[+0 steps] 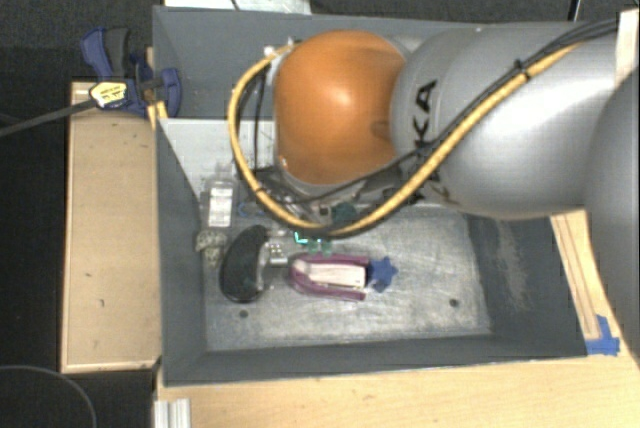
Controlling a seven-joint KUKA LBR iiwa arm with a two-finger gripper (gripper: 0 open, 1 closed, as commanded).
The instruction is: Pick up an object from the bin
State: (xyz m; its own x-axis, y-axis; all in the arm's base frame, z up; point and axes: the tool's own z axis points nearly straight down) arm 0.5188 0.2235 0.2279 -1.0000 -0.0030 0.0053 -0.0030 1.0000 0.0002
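Now the claw (302, 236) hangs low, just over a purple box (328, 276), with a black lump (243, 264) beside it, so this looks like reaching. I cannot tell if the claw is apart or together. Next it must clamp 1 thing and lift.

Black oval thing (243, 266): dark, rounded, lying flat, long axis a little tilted. I take it as my reference. Just right of it I see a purple and white packet (328, 276), flat and lengthwise, with a small silvery piece (272, 256) between the two. A blue scrap (383, 272) touches the packet's end farthest from the black thing. Up and left of the black thing lies a clear packet (218, 204), and a small grey lump (208, 243) sits just below that packet.
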